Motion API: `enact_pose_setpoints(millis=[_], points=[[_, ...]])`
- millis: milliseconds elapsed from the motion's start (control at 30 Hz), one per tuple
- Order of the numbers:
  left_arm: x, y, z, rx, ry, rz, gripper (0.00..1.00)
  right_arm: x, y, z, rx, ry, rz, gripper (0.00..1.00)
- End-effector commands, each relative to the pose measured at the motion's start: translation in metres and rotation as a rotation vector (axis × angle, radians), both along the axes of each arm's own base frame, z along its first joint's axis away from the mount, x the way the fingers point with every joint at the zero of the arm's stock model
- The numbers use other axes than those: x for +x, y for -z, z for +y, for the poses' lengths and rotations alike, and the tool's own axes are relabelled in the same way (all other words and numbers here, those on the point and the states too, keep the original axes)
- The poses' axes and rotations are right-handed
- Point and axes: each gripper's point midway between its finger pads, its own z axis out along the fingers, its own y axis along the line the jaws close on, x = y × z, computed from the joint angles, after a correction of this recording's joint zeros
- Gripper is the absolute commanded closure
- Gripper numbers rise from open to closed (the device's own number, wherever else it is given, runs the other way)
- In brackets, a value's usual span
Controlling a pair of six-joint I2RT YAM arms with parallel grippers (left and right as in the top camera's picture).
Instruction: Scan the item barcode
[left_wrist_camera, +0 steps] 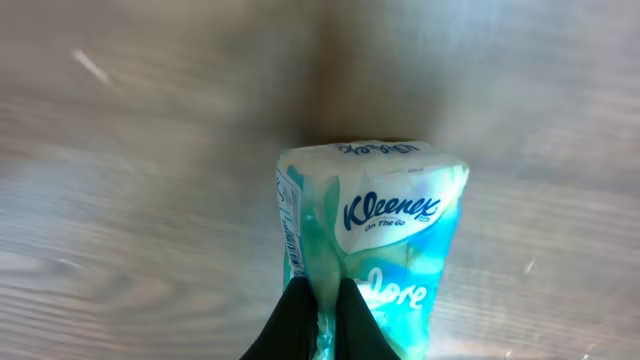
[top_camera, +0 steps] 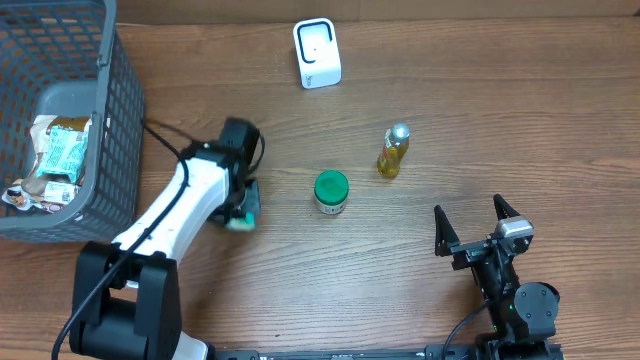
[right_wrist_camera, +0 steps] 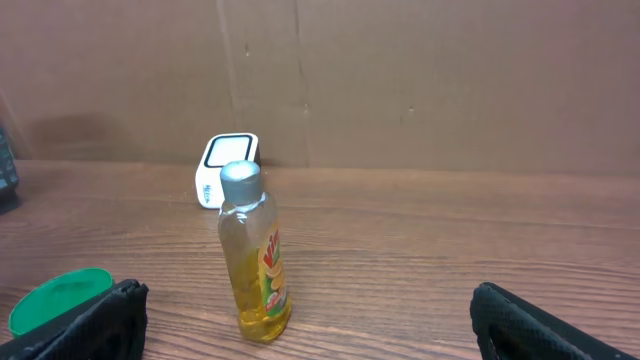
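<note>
A teal and white Kleenex tissue pack (left_wrist_camera: 390, 220) is pinched at a fold of its wrapper between the black fingers (left_wrist_camera: 290, 320) of my left gripper (left_wrist_camera: 322, 292), which is shut on it. From overhead the pack (top_camera: 243, 220) shows just under the left gripper (top_camera: 243, 205), left of the table's middle. The white barcode scanner (top_camera: 317, 53) stands at the far edge, also seen in the right wrist view as the scanner (right_wrist_camera: 225, 165). My right gripper (top_camera: 468, 210) stands open at the front right, with nothing between its fingers (right_wrist_camera: 100, 320).
A yellow bottle (top_camera: 393, 152) with a grey cap stands right of centre, and a green-lidded jar (top_camera: 331, 191) sits beside it. A grey mesh basket (top_camera: 112, 150) holding packets fills the left edge. The bottle (right_wrist_camera: 255, 260) is ahead of the right gripper (right_wrist_camera: 310, 300).
</note>
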Motion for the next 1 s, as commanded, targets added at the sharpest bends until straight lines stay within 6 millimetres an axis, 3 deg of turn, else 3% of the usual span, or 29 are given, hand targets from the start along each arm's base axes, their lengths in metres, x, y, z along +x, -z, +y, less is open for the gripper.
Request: enact_pose_setpoints(millis=[0,67,367,500,733,967], points=[[0.028,-0.029,0.023,0.222,0.035,-0.121,0.96,0.0,0.002,-0.001,-0.004,0.003,-0.004,0.0],[0.029,-0.035,0.028,0.303,0.038,-0.144,0.96,0.0,0.002,-0.001,-0.004,0.003,-0.004,0.0],[0.043,-0.047,0.018,0.596,0.181,-0.231,0.96,0.0,0.002,-0.001,-0.004,0.003,-0.004,0.0],[0.046,-0.034,0.006,0.69,0.265,-0.212,0.96,0.0,0.002,-0.001,-0.004,0.003,-0.004,0.0],[0.043,0.0,0.003,0.838,0.371,-0.124,0.96,0.0,0.002,-0.001,-0.004,0.003,-0.004,0.0],[0.042,0.006,0.001,0.838,0.363,-0.121,0.95,0.0,0.002,-0.001,-0.004,0.003,-0.004,0.0]])
